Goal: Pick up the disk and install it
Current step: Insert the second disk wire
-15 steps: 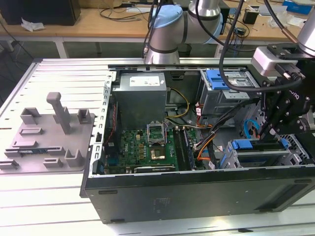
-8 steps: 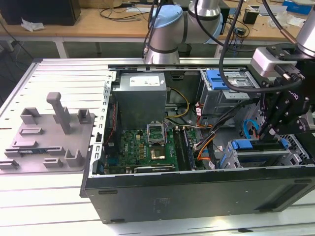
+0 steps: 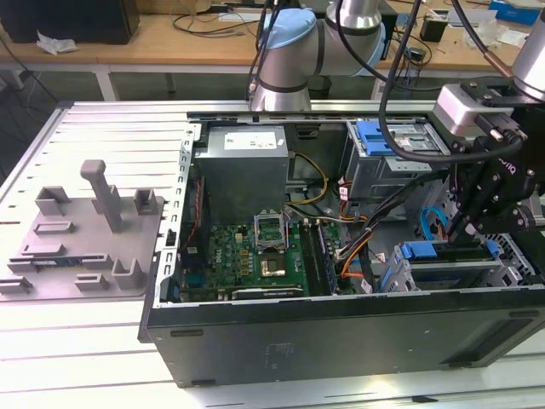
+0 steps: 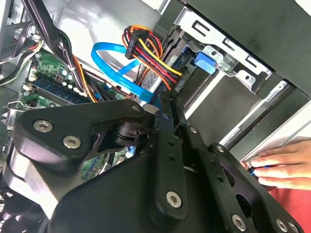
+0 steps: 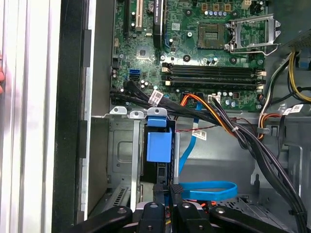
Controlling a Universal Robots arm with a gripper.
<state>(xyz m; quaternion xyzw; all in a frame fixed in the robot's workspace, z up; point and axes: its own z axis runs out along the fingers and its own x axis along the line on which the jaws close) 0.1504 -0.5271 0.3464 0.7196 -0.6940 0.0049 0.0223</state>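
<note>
The disk sits in a slot of the lower drive cage (image 3: 443, 274) at the exterior view's right, inside the open computer case. Its blue carrier end (image 3: 419, 250) faces the motherboard. In the first wrist view that blue end (image 5: 159, 145) stands in the cage's slot, and in the second wrist view it shows as a blue tab (image 4: 204, 60) in the metal cage. My gripper (image 3: 457, 228) hangs just above the cage, its fingers (image 5: 163, 194) closed on the disk's edge. That edge sits between the fingertips (image 4: 165, 109).
Orange, yellow and black cables (image 4: 146, 46) and a blue flat cable (image 5: 209, 189) run beside the fingers. A blue bracket (image 3: 379, 136) tops the upper cage. A grey fixture with upright posts (image 3: 85, 230) lies left of the case. A person's hand (image 4: 279, 165) rests outside the case.
</note>
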